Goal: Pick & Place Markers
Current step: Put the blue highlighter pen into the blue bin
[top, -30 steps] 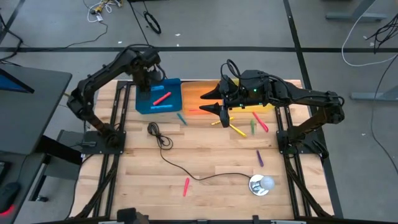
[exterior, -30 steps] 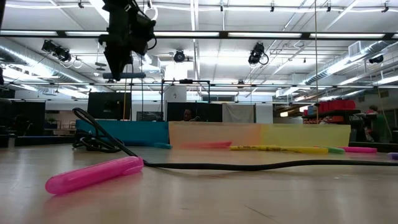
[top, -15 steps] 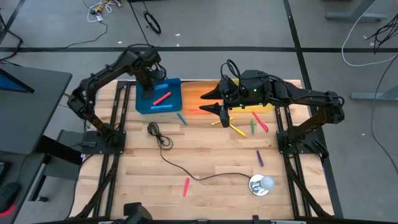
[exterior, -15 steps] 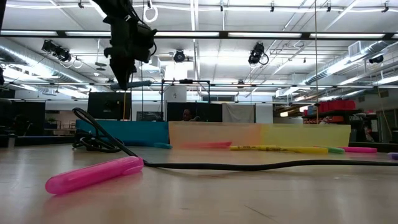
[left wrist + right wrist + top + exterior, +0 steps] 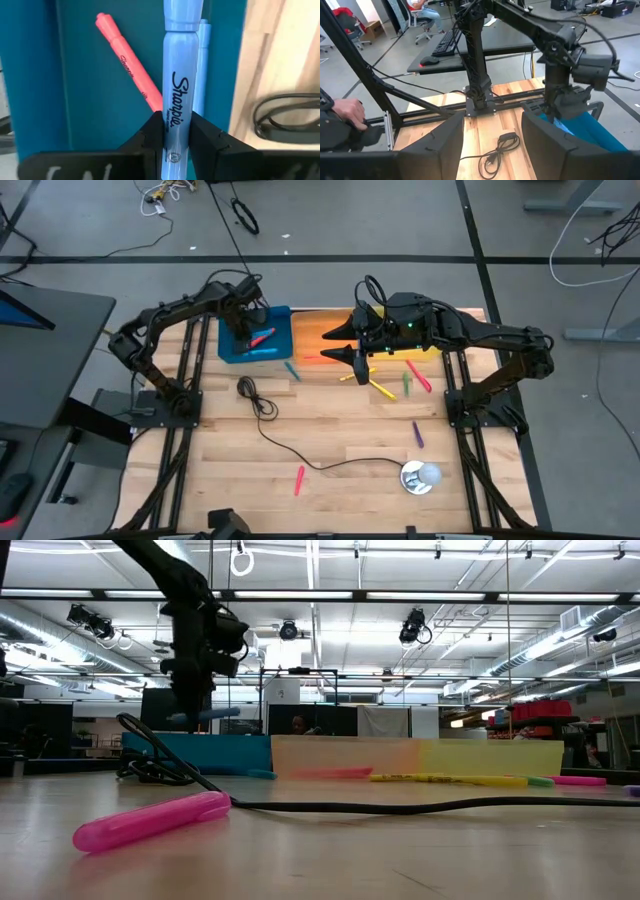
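Note:
My left gripper (image 5: 245, 320) hangs over the blue tray (image 5: 272, 350), shut on a light blue marker (image 5: 177, 95). In the low view this marker (image 5: 208, 715) lies level just above the tray wall (image 5: 200, 752). A red marker (image 5: 127, 65) and another light blue marker (image 5: 202, 60) lie flat on the tray floor. My right gripper (image 5: 340, 343) waits open over the orange tray (image 5: 318, 330). Yellow (image 5: 380, 388), green (image 5: 406, 385), pink (image 5: 420, 377), purple (image 5: 417, 433), teal (image 5: 292, 369) and pink (image 5: 299, 479) markers lie on the table. My left gripper pinches the light blue marker's barrel (image 5: 176, 127) near its uncapped end, between the two fingers (image 5: 152, 137). The fingers come from above, pointing down, and lie across the marker. It is lifted clear over the blue tray and held level, its capped end sticking out past the fingers.
A black cable (image 5: 262, 405) coils near the blue tray and runs across the table to a round silver-white object (image 5: 420, 476). A yellow tray (image 5: 490, 755) stands beside the orange one. A person's hand (image 5: 345, 110) shows beyond the table's edge. Bare wood lies along the near side.
My left gripper has come down toward the blue tray, carrying the light blue marker with it, still shut on it and keeping it level. My right arm has kept still.

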